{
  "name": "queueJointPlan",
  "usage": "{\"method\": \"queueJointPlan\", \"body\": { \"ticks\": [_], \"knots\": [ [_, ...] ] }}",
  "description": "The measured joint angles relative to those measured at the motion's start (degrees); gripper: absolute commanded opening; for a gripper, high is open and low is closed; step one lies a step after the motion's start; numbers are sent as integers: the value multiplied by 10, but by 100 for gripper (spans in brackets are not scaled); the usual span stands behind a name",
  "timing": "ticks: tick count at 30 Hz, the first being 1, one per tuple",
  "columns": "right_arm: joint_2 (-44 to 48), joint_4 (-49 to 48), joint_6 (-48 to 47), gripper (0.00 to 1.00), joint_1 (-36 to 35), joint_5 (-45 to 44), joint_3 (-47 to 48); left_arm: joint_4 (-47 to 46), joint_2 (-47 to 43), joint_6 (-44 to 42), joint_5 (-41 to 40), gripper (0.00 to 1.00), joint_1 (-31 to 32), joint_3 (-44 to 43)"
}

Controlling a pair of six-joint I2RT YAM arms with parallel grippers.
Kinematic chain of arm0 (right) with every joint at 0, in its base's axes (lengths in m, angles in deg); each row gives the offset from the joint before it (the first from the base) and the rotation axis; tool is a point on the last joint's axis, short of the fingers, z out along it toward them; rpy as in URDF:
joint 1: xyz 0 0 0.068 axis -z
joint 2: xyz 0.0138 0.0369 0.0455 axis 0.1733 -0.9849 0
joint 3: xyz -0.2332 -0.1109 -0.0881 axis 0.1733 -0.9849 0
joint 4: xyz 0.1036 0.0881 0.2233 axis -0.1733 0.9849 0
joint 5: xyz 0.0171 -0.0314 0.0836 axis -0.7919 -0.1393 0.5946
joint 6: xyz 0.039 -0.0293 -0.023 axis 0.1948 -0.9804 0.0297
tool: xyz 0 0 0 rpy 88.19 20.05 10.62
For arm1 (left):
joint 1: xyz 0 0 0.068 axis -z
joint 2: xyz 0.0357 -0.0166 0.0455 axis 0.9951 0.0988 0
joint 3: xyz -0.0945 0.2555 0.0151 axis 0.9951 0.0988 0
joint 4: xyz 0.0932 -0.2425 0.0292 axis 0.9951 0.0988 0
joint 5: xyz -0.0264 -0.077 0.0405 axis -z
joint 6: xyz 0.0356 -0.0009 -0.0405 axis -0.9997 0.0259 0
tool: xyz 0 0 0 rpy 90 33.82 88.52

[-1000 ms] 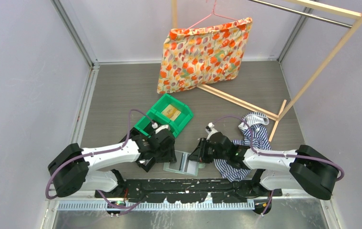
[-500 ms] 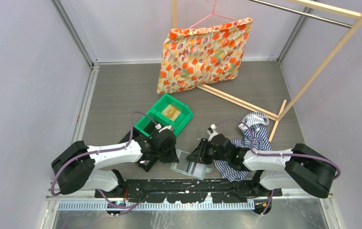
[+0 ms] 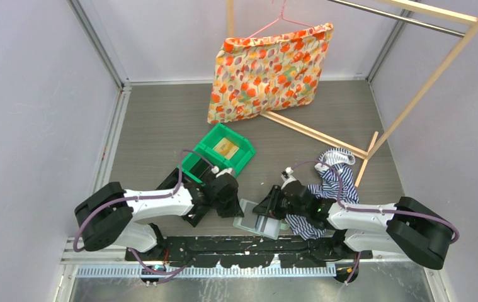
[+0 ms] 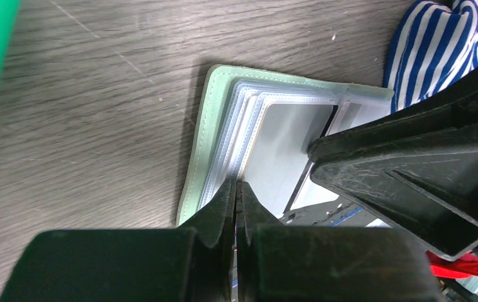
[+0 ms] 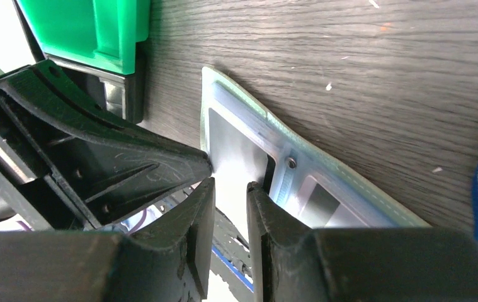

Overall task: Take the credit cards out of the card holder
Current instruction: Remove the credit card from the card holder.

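Left jaws now pressed together at card holder; right jaws part open over its card pocket; green bin holds card.

Left gripper closed at open card holder, striped cloth beyond

light: bright, even, overhead | shadows: soft, short | wrist views: near fingers blurred | glare: mild
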Motion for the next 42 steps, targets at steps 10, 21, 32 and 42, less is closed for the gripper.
{"method": "queueJointPlan", "body": {
  "ticks": [10,21,32,42],
  "knots": [
    [73,51,2,30,0,-34,-20,-34,27,37,2,0,19,-7],
    [197,145,4,33,0,-73,-38,-41,31,58,0,0,22,-5],
    [90,82,4,30,0,-36,-44,-55,-1,93,-12,1,40,31],
    [73,58,2,10,0,-23,-45,-49,-4,115,-36,1,58,32]
  ]
}}
